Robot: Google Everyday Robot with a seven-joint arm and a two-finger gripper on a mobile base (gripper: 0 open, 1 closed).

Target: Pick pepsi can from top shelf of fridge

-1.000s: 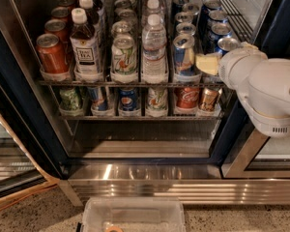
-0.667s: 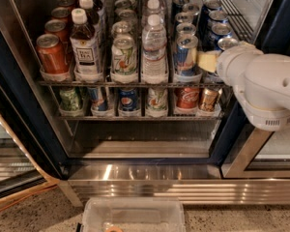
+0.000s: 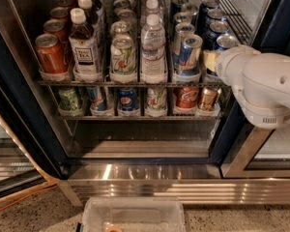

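Observation:
The fridge (image 3: 19,95) stands open. Its top shelf (image 3: 135,84) holds lanes of drinks. Dark blue pepsi cans stand in the rightmost lane; the front pepsi can (image 3: 226,41) shows only its top behind my arm. My white arm reaches in from the right, and my gripper (image 3: 210,60) sits at the front of that lane, right against the front pepsi can, beside a slimmer silver-and-blue can (image 3: 188,54). Most of the gripper is hidden by the wrist housing.
The top shelf also holds red cans (image 3: 50,53), a tea bottle (image 3: 84,45), a green-white can (image 3: 123,56) and a water bottle (image 3: 152,45). The lower rack (image 3: 135,117) holds more cans. A clear plastic bin (image 3: 135,214) lies on the floor in front.
My arm has pushed a little further in toward the right lane. The silver-and-blue can has shifted a little to the right.

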